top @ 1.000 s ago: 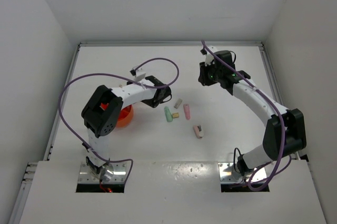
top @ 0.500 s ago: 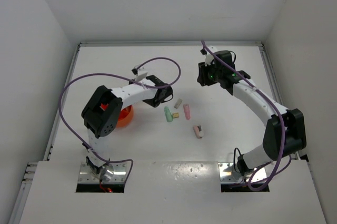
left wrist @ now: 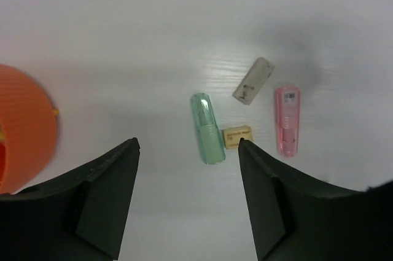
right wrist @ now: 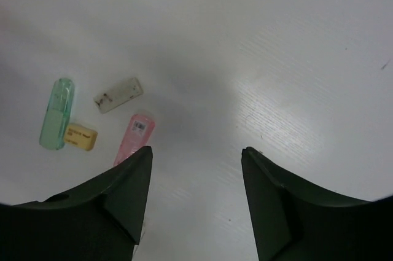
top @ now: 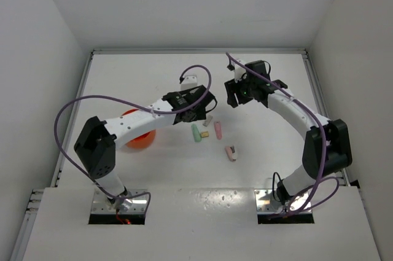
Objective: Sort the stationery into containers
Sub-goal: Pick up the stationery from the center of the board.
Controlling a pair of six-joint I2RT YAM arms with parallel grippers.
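Several pastel pieces lie mid-table: a mint-green stub [top: 196, 132], a small tan piece [top: 205, 134], a beige piece [top: 208, 120], a pink stub [top: 218, 130] and a pink-and-dark capped cylinder [top: 231, 153]. The orange bowl [top: 140, 140] sits to their left, partly under my left arm. My left gripper [top: 201, 112] is open and empty above the cluster; its view shows the green stub [left wrist: 207, 129], tan piece [left wrist: 236, 137], beige piece [left wrist: 253, 81], pink stub [left wrist: 287, 120] and bowl [left wrist: 24, 126]. My right gripper [top: 232, 98] is open and empty, up-right of the pieces.
The right wrist view shows the green stub [right wrist: 56, 113], tan piece [right wrist: 81, 136], beige piece [right wrist: 118, 94] and pink stub [right wrist: 135, 135] to the left of its fingers. White walls enclose the table on three sides.
My left arm has stretched out to the right, carrying its gripper over the cluster and uncovering more of the bowl. My right gripper has lowered slightly.
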